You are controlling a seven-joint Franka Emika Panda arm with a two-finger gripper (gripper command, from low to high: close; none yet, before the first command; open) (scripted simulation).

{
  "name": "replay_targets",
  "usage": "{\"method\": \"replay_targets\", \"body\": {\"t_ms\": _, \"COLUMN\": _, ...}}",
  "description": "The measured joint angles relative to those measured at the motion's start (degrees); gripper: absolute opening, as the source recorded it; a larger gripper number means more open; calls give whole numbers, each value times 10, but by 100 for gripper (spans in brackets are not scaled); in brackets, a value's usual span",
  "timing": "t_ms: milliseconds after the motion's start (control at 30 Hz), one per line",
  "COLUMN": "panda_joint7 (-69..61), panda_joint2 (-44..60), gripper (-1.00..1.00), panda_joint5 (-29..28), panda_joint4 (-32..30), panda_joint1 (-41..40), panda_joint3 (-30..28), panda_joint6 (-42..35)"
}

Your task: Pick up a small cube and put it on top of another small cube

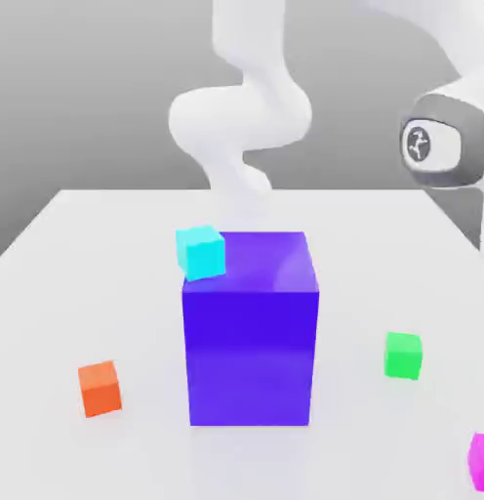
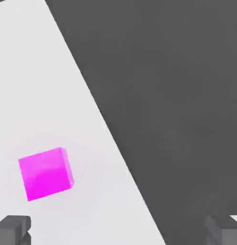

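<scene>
A: Where is the small magenta cube (image 2: pixel 46 173) now?

B: It lies on the white table (image 1: pixel 109 244), close to the table's edge. In the exterior view it is at the lower corner on the exterior view's right (image 1: pixel 482 461), well apart from the big blue-purple block (image 1: pixel 251 332). In the hand view, the dark floor begins just beyond it.

A: And the gripper (image 2: pixel 118 232)?

B: Its two fingers (image 2: pixel 13 228) stand wide apart and hold nothing. The cube is not between them; it sits more toward one finger.

A: So what can go wrong?

B: I think the first danger is the offset. If the hand descends like this, one finger may land on the cube or push it sideways, and near the edge a push can send it off the table.

A: Anything else?

B: The cube looks a little turned against the finger line, so the pads may catch corners and it may twist. Later, the arm must carry it past the big block and the cyan cube (image 1: pixel 201 252) resting on its top; a low path may hit them. The orange cube (image 1: pixel 100 388) and green cube (image 1: pixel 403 354) are small targets, so a loose release may slide off.
</scene>
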Motion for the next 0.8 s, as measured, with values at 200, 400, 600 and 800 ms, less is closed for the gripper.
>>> {"method": "replay_targets", "body": {"t_ms": 200, "panda_joint7": -19, "panda_joint2": 126, "gripper": 0, "panda_joint5": -46, "panda_joint4": 18, "panda_joint1": 32, "panda_joint3": -1, "panda_joint6": 56}}
{"method": "replay_targets", "body": {"t_ms": 400, "panda_joint7": -14, "panda_joint2": 161, "gripper": -100, "panda_joint5": -54, "panda_joint4": 26, "panda_joint1": 38, "panda_joint3": -9, "panda_joint6": 81}}
{"method": "replay_targets", "body": {"t_ms": 600, "panda_joint7": -23, "panda_joint2": 112, "gripper": -100, "panda_joint5": -42, "panda_joint4": 14, "panda_joint1": 31, "panda_joint3": 2, "panda_joint6": 43}}
{"method": "replay_targets", "body": {"t_ms": 800, "panda_joint7": -33, "panda_joint2": -2, "gripper": -100, "panda_joint5": -28, "panda_joint4": -83, "panda_joint1": 34, "panda_joint3": 23, "panda_joint6": 28}}
